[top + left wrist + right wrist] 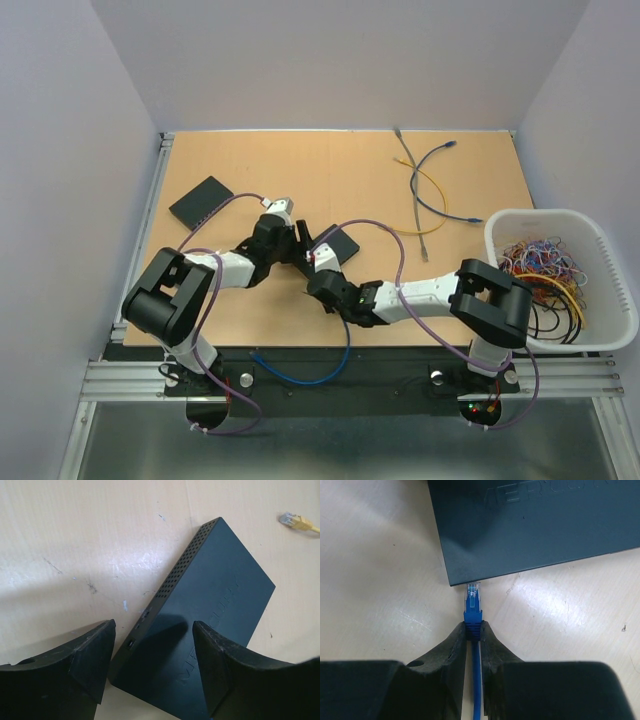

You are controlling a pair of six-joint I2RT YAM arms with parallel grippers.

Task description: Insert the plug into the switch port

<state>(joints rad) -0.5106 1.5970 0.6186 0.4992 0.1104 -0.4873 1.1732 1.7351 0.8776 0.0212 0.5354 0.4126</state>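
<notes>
Squeezing the blue cable (476,690) at the bottom of the right wrist view, the right gripper (473,630) is clamped tight just behind the plug (472,597). The plug's clear tip points up at the lower left corner of the black switch (535,525), just beside its edge. The left gripper (152,635) is spread wide and holds nothing, with the switch lying under the gap. Farther off, a yellow plug (295,521) lies at the upper right.
</notes>
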